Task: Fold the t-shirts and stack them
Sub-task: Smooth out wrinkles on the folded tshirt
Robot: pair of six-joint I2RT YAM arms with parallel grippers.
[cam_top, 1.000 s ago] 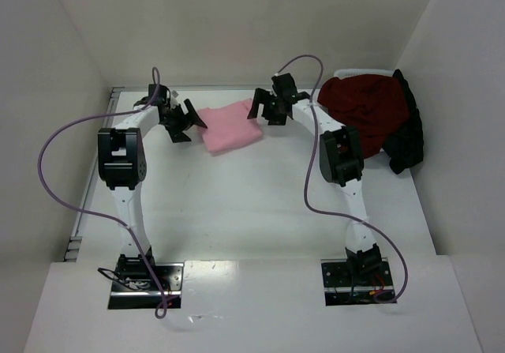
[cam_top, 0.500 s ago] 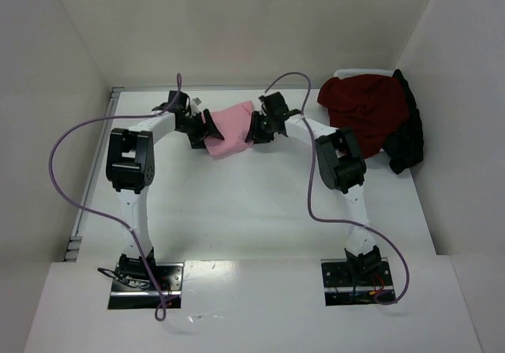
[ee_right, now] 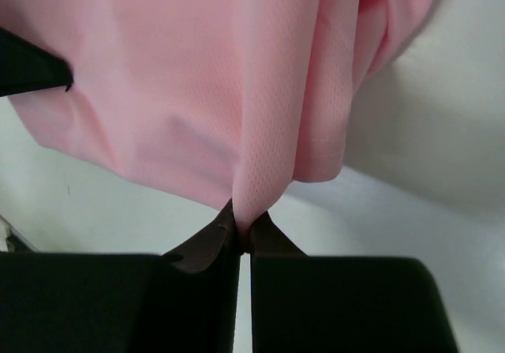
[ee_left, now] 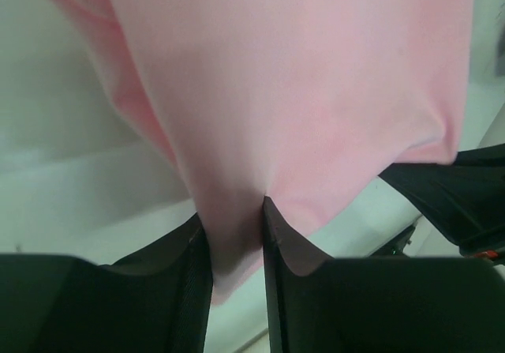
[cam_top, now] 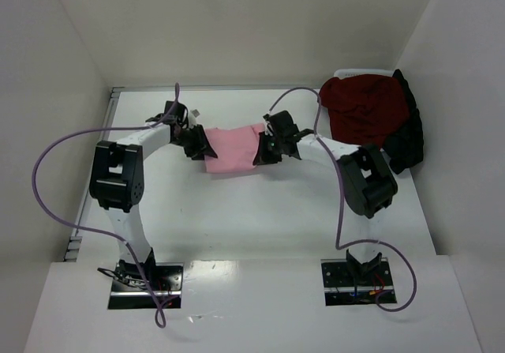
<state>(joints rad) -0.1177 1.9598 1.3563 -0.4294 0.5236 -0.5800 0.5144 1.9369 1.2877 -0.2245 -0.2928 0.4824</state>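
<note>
Now that the left pincer (cam_top: pixel 196 144) and right pincer (cam_top: pixel 263 150) clamp the pink tee (cam_top: pixel 233 149), it has come nearer, seemingly lifted, ready for placing.

In the top view, the maroon t-shirt (cam_top: pixel 364 108) is covering most of the black t-shirt (cam_top: pixel 406 144) at 2 o'clock. A white rim (cam_top: pixel 347 73) behind them is showing too little to identify. The fingertips of the left gripper (cam_top: pixel 201 144) and right gripper (cam_top: pixel 260 152) are easy to make out against the pink t-shirt (cam_top: pixel 233 149). In both wrist views that shirt is running off at 12 o'clock. In the left wrist view, the right edge is cutting off a blurred dark shape (ee_left: pixel 450 199) at 4 o'clock.
</note>
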